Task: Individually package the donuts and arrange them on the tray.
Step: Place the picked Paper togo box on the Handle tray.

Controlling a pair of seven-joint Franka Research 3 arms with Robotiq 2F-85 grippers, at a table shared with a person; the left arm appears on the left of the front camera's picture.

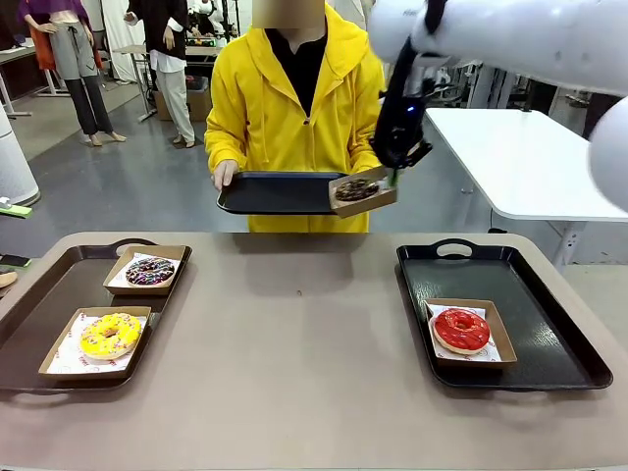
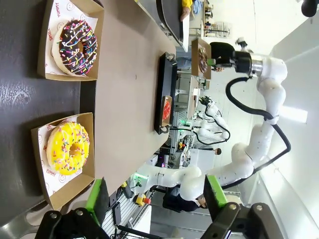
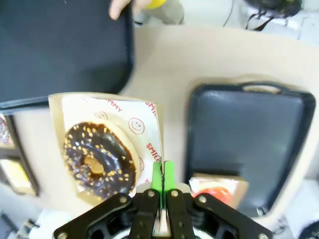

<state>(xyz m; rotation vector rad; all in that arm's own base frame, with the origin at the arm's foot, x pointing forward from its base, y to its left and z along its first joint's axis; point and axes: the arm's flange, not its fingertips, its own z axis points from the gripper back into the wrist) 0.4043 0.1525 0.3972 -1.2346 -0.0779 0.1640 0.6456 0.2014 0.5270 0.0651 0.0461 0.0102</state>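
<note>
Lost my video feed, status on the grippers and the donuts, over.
Left gripper open, idle. Right gripper shut on brown cardboard box with chocolate sprinkled donut, at person's black tray. Nothing in the way.

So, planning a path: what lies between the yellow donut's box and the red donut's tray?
Front view: bare tabletop between the yellow donut's box and red donut's tray.

Grey polished concrete floor (image 1: pixel 147 186), white rectangular side table (image 1: pixel 520 162) at right behind the beige-topped work table (image 1: pixel 304 343); small cluttered desk (image 1: pixel 132 49) far back left.
</note>
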